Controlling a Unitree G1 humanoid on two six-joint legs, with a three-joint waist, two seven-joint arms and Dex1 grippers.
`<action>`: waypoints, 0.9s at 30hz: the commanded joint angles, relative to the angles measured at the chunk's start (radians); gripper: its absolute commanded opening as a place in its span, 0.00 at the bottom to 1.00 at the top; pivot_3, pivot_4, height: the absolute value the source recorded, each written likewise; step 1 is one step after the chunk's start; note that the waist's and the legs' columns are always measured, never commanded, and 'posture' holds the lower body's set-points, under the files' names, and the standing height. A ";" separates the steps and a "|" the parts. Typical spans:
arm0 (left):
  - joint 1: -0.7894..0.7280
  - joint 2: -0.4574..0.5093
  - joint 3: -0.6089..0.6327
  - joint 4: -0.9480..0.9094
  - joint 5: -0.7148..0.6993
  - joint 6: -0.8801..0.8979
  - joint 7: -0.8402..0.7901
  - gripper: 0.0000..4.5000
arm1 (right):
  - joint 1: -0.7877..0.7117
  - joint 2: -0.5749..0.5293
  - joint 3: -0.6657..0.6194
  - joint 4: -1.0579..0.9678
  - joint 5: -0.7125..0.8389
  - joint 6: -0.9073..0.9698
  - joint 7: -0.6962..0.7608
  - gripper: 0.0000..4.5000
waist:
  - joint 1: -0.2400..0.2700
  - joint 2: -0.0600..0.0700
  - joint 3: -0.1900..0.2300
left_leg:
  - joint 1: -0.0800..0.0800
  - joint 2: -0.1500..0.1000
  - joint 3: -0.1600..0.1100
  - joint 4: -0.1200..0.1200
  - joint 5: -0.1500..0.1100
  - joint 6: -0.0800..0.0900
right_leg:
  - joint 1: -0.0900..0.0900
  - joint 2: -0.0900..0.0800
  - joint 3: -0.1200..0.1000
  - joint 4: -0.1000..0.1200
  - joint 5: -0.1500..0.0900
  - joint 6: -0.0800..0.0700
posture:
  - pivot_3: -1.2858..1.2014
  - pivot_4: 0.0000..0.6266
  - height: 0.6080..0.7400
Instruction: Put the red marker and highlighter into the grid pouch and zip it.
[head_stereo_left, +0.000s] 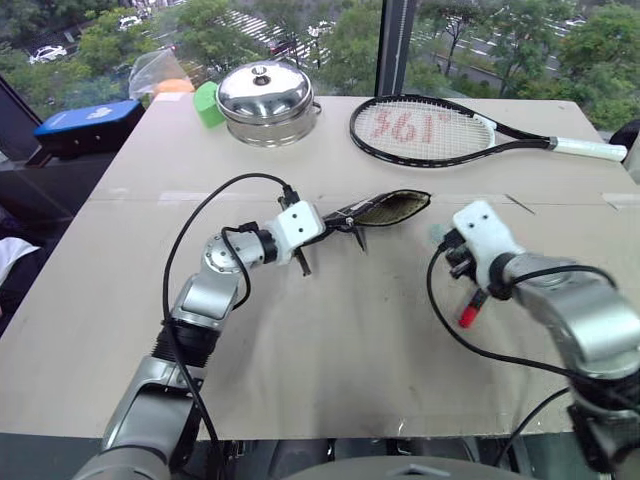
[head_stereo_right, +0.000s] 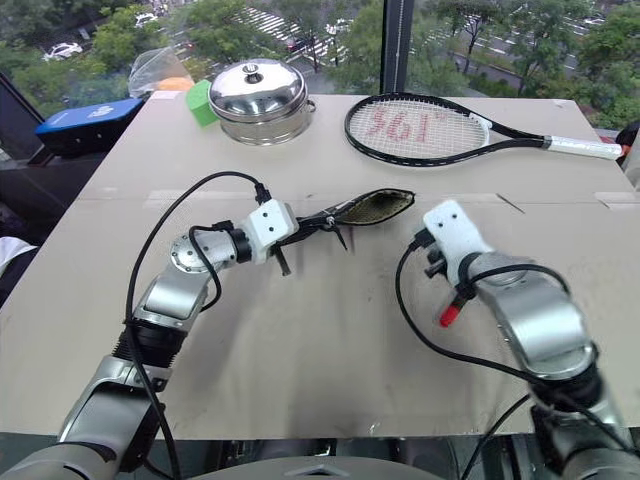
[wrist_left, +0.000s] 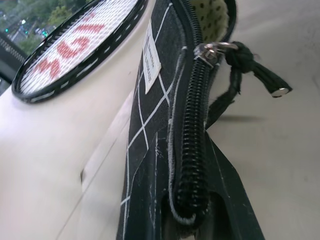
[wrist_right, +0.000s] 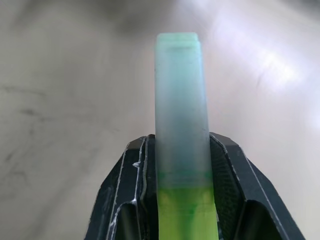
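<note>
The grid pouch (head_stereo_left: 392, 207) hangs above the table's middle, black with white lines and a white label (wrist_left: 151, 60). Its far end gapes open, and the zipper pull (wrist_left: 220, 48) sits near that mouth. My left gripper (head_stereo_left: 335, 216) is shut on the pouch's near end. To the right, my right gripper (wrist_right: 180, 147) is shut on the highlighter (wrist_right: 180, 110), whose pale mint body sticks out past the fingers (wrist_right: 227, 165), a short way above the table. The red marker (head_stereo_left: 466, 314) lies on the table under my right wrist, partly hidden.
At the back stand a steel pot with a lid (head_stereo_left: 266, 100), a green block (head_stereo_left: 208, 104) beside it, and a tennis racket (head_stereo_left: 425, 130). A blue box (head_stereo_left: 88, 125) sits off the table's far left corner. Bare tabletop (head_stereo_left: 330, 340) lies in front of both arms.
</note>
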 joint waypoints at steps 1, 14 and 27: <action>-0.014 -0.003 -0.007 -0.028 -0.001 -0.029 -0.006 0.00 | -0.105 -0.135 0.077 -0.044 0.066 -0.072 0.104 0.18 | -0.007 0.000 0.000 | 0.000 0.001 -0.001 0.000 0.000 0.000 | 0.000 0.001 -0.001 0.000 0.000 0.000 | 0.52 0.24 1.00; 0.024 -0.025 -0.044 -0.126 -0.031 -0.058 -0.064 0.00 | -0.452 -0.159 0.651 0.461 -0.315 -0.708 0.274 0.18 | -0.015 0.000 0.000 | -0.001 0.001 0.002 0.001 0.000 0.000 | -0.001 -0.002 0.001 0.000 0.000 0.000 | 0.52 0.24 1.00; 0.067 -0.028 -0.021 -0.147 -0.027 0.014 -0.026 0.00 | -0.168 -0.179 -0.048 0.187 0.014 -0.356 0.526 0.99 | 0.015 0.000 0.000 | -0.003 0.002 0.000 0.002 0.002 -0.004 | 0.000 -0.002 -0.002 0.000 0.000 0.000 | 0.52 0.24 1.00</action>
